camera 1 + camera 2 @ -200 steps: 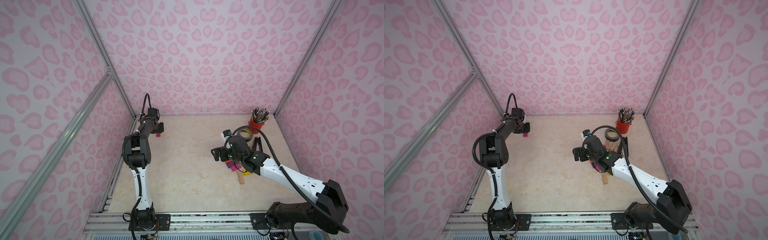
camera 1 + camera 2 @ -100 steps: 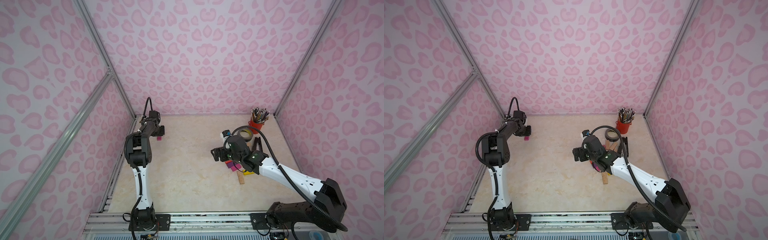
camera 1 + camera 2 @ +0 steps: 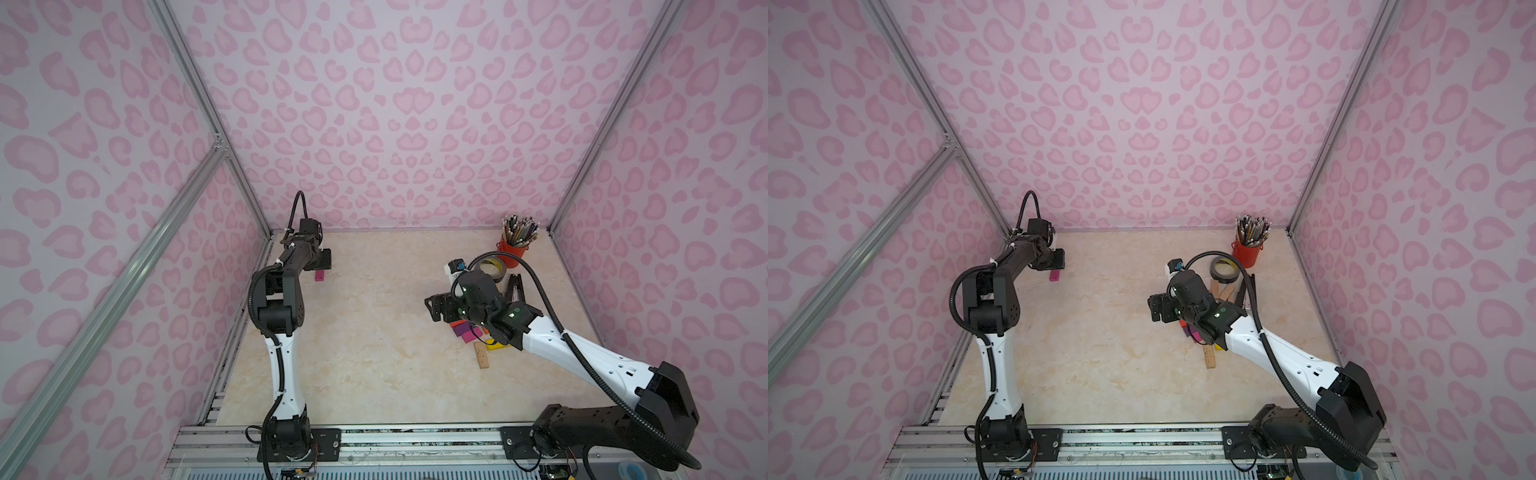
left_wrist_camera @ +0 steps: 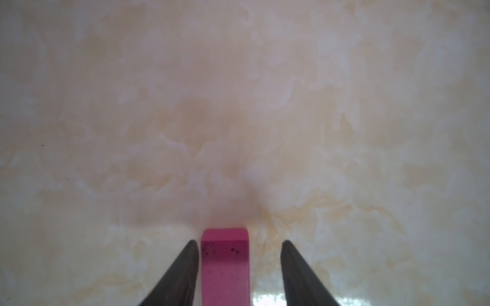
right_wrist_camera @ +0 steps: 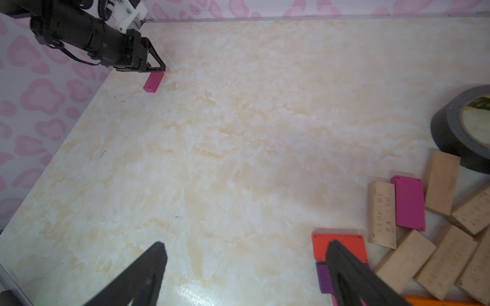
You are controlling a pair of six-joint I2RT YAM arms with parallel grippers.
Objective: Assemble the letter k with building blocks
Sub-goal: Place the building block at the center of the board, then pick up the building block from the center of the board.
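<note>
- the left gripper (image 4: 239, 242) is part open, its fingers spread to either side of a magenta block (image 4: 225, 265) and not clamped on it.
- in the left wrist view one finger sits right against the block's side, while bare table (image 4: 238, 106) shows between the block and the other finger.
- that block is a small flat rectangle, solid magenta, with a few dark specks on one face and softly rounded corners.
- in both top views it lies on the table at the far left, close to the left wall, just under the left gripper (image 3: 322, 259) and well apart from all the other blocks.
- the right gripper (image 5: 246, 243) is wide open with only bare table between its fingers.
- it hangs at the edge of the pile (image 3: 471, 332) on the table's right side.
- it does not touch any block.
- the right wrist view shows the pile up close:
  - an orange block (image 5: 320, 246) and a purple block (image 5: 322, 276) are partly hidden behind one finger.
  - a second magenta block (image 5: 409, 202) lies flat between wood blocks (image 5: 381, 214).
  - the wood ones are plain pale rectangles, some with faint printed marks, lying at mixed angles and touching one another.
- one wood block (image 3: 482, 354) lies at the pile's near end.
- a grey tape roll (image 5: 450, 132) lies flat just beyond the pile, touching a wood block.
</note>
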